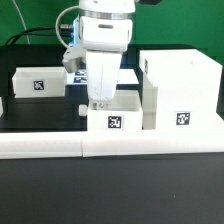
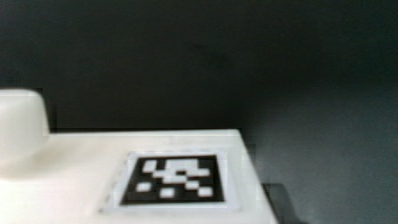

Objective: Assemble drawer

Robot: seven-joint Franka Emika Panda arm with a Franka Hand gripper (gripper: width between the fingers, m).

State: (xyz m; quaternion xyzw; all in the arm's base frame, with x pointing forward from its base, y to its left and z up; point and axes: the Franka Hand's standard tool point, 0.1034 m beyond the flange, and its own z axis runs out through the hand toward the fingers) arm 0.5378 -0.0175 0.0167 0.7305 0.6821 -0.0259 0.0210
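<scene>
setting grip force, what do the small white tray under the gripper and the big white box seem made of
Small white open-top tray: likely rigid plastic, matte; smooth, even walls. Large white boxy shell: apparently the same matte plastic; flat faces, crisp edges.

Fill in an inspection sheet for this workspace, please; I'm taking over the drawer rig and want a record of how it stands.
Surface: black table, bare where it shows.
Job's things: big open shell at the exterior view's right; middle tray close beside it; left tray standing apart.
Clutter: nothing seen; a long white bar runs along the front, and the marker board is partly hidden behind the arm.
Grippers: gripper hangs at the middle tray's rear wall; one of the fingers shows, but whether they pinch is unclear.
Cables: pale cable loops by the wrist.
Surroundings: green backdrop, nothing seen.
</scene>
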